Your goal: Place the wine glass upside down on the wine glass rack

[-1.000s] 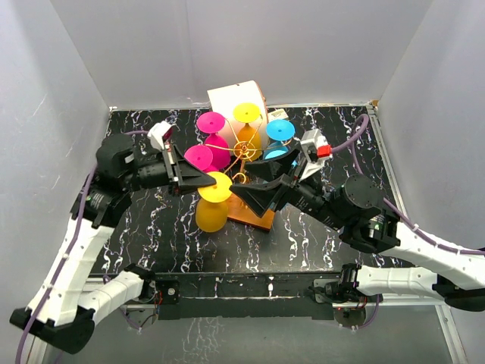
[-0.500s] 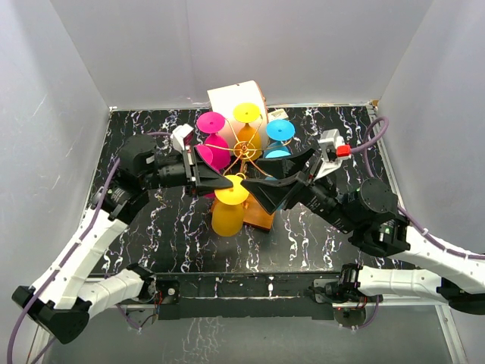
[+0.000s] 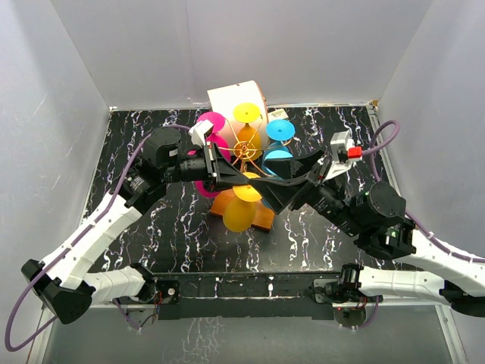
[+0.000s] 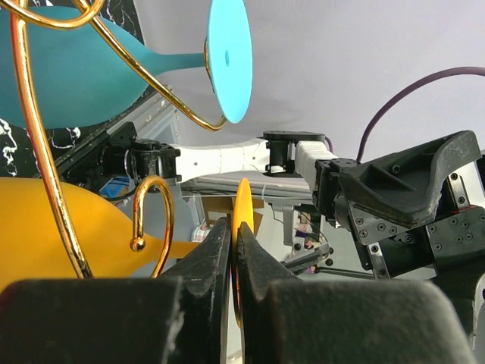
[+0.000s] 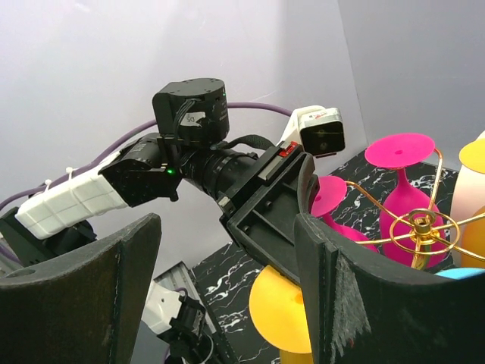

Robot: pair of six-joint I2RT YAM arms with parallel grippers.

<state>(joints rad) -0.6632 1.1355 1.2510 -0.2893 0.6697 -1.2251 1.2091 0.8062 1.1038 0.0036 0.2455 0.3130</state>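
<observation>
Black marbled table (image 3: 167, 235), white walls round it. Wine glass rack (image 3: 247, 149) stands mid-table on its wooden base (image 3: 264, 220), w/ two pink glasses (image 3: 216, 120), a yellow glass (image 3: 247, 112) & two cyan glasses (image 3: 280, 130) hung foot-up. My L claw (image 4: 236, 244) is pressed tight on the foot rim of the orange-yellow wine glass (image 4: 45, 227). Bowl's down at the rack's near side, stem right by a curled hook (image 4: 154, 212); can't tell if it's seated. My R claw (image 3: 274, 189) is spread wide, holding nothing, just beside the glass. White box (image 3: 227, 97) sits behind the rack
</observation>
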